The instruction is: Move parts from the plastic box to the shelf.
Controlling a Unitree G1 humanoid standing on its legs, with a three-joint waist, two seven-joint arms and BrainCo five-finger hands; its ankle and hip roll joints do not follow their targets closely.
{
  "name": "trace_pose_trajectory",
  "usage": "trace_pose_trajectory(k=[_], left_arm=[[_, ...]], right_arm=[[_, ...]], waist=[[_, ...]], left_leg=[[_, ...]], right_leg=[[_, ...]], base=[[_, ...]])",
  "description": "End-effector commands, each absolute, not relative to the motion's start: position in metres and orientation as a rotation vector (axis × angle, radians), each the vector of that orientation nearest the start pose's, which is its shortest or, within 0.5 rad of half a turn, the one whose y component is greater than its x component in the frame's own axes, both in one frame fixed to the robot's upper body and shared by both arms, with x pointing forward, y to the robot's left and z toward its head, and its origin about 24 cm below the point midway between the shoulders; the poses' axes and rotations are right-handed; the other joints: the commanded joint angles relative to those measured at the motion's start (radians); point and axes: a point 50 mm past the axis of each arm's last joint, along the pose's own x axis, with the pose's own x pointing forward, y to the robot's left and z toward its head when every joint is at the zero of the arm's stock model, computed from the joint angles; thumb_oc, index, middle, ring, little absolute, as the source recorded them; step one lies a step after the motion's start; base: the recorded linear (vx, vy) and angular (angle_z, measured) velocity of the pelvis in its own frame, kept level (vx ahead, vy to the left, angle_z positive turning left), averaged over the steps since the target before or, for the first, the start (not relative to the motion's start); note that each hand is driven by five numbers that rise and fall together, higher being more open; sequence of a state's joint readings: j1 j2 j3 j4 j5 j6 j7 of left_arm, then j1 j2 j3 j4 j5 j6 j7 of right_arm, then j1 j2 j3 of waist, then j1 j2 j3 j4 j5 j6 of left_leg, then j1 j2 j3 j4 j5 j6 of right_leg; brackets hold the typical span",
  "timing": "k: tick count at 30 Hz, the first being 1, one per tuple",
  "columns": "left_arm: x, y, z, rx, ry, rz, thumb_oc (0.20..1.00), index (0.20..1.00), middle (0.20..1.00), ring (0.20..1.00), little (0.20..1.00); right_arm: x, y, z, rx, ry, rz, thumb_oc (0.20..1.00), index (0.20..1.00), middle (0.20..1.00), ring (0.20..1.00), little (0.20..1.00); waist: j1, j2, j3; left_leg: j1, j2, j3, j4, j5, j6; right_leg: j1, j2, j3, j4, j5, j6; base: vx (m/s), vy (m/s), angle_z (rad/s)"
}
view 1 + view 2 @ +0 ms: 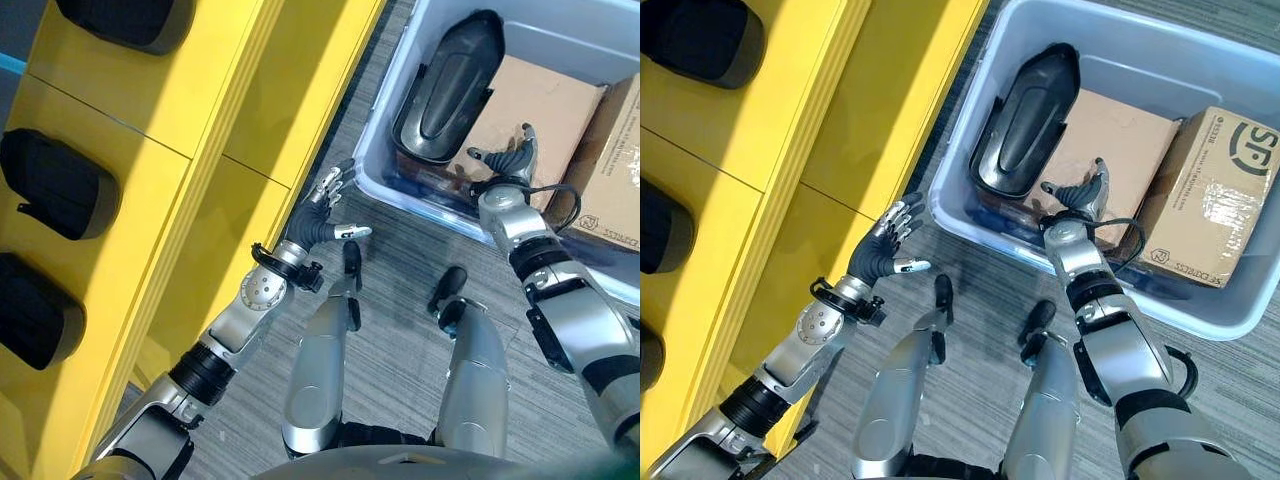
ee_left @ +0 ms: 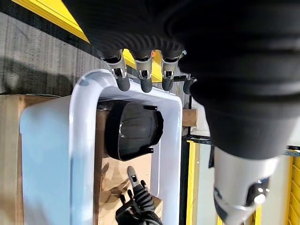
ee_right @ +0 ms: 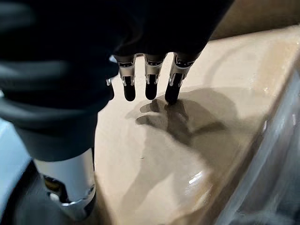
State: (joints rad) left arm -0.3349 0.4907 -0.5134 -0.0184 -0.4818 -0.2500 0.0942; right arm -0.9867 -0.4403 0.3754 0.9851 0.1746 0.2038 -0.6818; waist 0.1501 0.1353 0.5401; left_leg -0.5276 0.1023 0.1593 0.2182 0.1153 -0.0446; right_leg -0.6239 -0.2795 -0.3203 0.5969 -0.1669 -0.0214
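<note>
The silver-grey, smooth-shelled left arm (image 1: 232,325) and right arm (image 1: 580,335) are broken by black ribbed bands at the joints. A round silver joint disc (image 1: 262,289) with small dark screw holes sits behind the left hand (image 1: 318,215). This hand and the right hand (image 1: 505,160) wear dark ribbed covers, with silver, dark-tipped fingers. A thin black cable (image 1: 562,196) loops by the right wrist.

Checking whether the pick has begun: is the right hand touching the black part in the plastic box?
Apart. In the right eye view, the right hand hovers over the flat cardboard, with bare cardboard between it and the black part.
</note>
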Motion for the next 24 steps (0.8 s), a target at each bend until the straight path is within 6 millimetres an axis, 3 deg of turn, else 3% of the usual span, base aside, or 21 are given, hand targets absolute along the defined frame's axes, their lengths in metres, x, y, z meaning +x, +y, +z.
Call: trace_pose_trajectory(k=[1, 7, 9, 11, 12, 14, 15, 16, 20, 22, 23, 24], left_arm=[[0.267, 0.104, 0.140, -0.042, -0.468, -0.489, 1.000, 1.000, 1.000, 1.000, 1.000], [0.266, 0.104, 0.140, -0.052, -0.475, -0.471, 1.000, 1.000, 1.000, 1.000, 1.000], [0.265, 0.103, 0.141, -0.067, -0.475, -0.449, 1.000, 1.000, 1.000, 1.000, 1.000], [0.264, 0.102, 0.141, -0.071, -0.475, -0.450, 1.000, 1.000, 1.000, 1.000, 1.000], [0.262, 0.100, 0.139, -0.081, -0.475, -0.444, 1.000, 1.000, 1.000, 1.000, 1.000], [0.261, 0.100, 0.138, -0.082, -0.474, -0.439, 1.000, 1.000, 1.000, 1.000, 1.000], [0.260, 0.098, 0.137, -0.090, -0.478, -0.433, 1.000, 1.000, 1.000, 1.000, 1.000], [0.260, 0.098, 0.137, -0.090, -0.478, -0.433, 1.000, 1.000, 1.000, 1.000, 1.000], [0.259, 0.099, 0.136, -0.104, -0.472, -0.426, 1.000, 1.000, 1.000, 1.000, 1.000], [0.259, 0.099, 0.134, -0.100, -0.468, -0.438, 1.000, 1.000, 1.000, 1.000, 1.000], [0.259, 0.099, 0.134, -0.100, -0.468, -0.438, 1.000, 1.000, 1.000, 1.000, 1.000], [0.258, 0.103, 0.130, -0.085, -0.459, -0.463, 1.000, 1.000, 1.000, 1.000, 1.000]], right_arm=[[0.401, -0.229, 0.170, -0.614, -0.028, -0.716, 1.000, 1.000, 1.000, 1.000, 1.000], [0.399, -0.221, 0.195, -0.541, -0.236, -0.771, 1.000, 1.000, 1.000, 1.000, 1.000], [0.394, -0.209, 0.218, -0.336, -0.400, -0.823, 1.000, 1.000, 1.000, 1.000, 1.000], [0.391, -0.206, 0.221, -0.276, -0.430, -0.836, 1.000, 1.000, 1.000, 1.000, 1.000], [0.387, -0.203, 0.224, -0.167, -0.472, -0.826, 1.000, 1.000, 1.000, 1.000, 1.000], [0.385, -0.202, 0.226, -0.150, -0.504, -0.824, 1.000, 1.000, 1.000, 1.000, 1.000], [0.377, -0.193, 0.239, -0.241, -0.659, -0.797, 1.000, 1.000, 1.000, 1.000, 1.000], [0.377, -0.192, 0.239, -0.242, -0.659, -0.798, 1.000, 1.000, 1.000, 1.000, 1.000], [0.361, -0.161, 0.272, -0.570, -0.952, -0.722, 1.000, 1.000, 1.000, 1.000, 1.000], [0.356, -0.137, 0.288, -0.840, -1.087, -0.608, 1.000, 1.000, 1.000, 1.000, 1.000], [0.356, -0.137, 0.288, -0.840, -1.087, -0.608, 1.000, 1.000, 1.000, 1.000, 1.000], [0.363, -0.130, 0.286, -1.124, -1.092, -0.515, 1.000, 1.000, 1.000, 1.000, 1.000]], waist=[[0.026, 0.026, -0.020], [0.026, 0.028, -0.020], [0.021, 0.027, -0.020], [0.021, 0.026, -0.020], [0.015, 0.025, -0.020], [0.013, 0.024, -0.020], [0.005, 0.023, -0.020], [0.005, 0.023, -0.020], [0.000, 0.022, -0.020], [0.006, 0.022, -0.020], [0.006, 0.022, -0.020], [0.021, 0.020, -0.020]], left_leg=[[-0.041, -0.014, -0.013, 0.032, -0.110, 0.015], [-0.055, -0.013, -0.008, 0.035, -0.109, 0.021], [-0.055, -0.020, -0.005, 0.030, -0.112, 0.024], [-0.055, -0.021, -0.005, 0.031, -0.114, 0.024], [-0.057, -0.022, -0.001, 0.032, -0.115, 0.023], [-0.055, -0.022, 0.002, 0.030, -0.114, 0.023], [-0.057, -0.023, 0.008, 0.032, -0.116, 0.024], [-0.056, -0.023, 0.008, 0.032, -0.116, 0.024], [-0.055, -0.030, 0.010, 0.039, -0.120, 0.025], [-0.052, -0.032, 0.010, 0.044, -0.120, 0.024], [-0.052, -0.032, 0.010, 0.044, -0.120, 0.024], [-0.054, -0.036, 0.002, 0.054, -0.121, 0.025]], right_leg=[[0.035, 0.027, 0.038, 0.042, -0.055, 0.056], [0.024, 0.029, 0.041, 0.040, -0.048, 0.059], [0.026, 0.034, 0.043, 0.030, -0.048, 0.062], [0.027, 0.035, 0.044, 0.028, -0.048, 0.062], [0.028, 0.038, 0.047, 0.019, -0.046, 0.063], [0.029, 0.041, 0.049, 0.015, -0.046, 0.063], [0.027, 0.043, 0.054, 0.012, -0.044, 0.064], [0.027, 0.043, 0.054, 0.012, -0.044, 0.064], [0.029, 0.042, 0.059, 0.007, -0.039, 0.070], [0.034, 0.039, 0.058, 0.003, -0.037, 0.071], [0.034, 0.039, 0.058, 0.003, -0.037, 0.071], [0.041, 0.033, 0.048, -0.004, -0.030, 0.075]], base=[[0.00, 0.035, 0.05], [0.01, 0.044, 0.00], [0.03, 0.086, -0.04], [0.03, 0.070, -0.07], [0.02, 0.066, -0.03], [0.03, 0.083, -0.03], [0.02, 0.081, -0.07], [0.03, 0.089, -0.10], [0.02, 0.042, -0.08], [0.00, 0.000, 0.00], [0.01, -0.043, 0.01], [0.01, -0.046, 0.02]])
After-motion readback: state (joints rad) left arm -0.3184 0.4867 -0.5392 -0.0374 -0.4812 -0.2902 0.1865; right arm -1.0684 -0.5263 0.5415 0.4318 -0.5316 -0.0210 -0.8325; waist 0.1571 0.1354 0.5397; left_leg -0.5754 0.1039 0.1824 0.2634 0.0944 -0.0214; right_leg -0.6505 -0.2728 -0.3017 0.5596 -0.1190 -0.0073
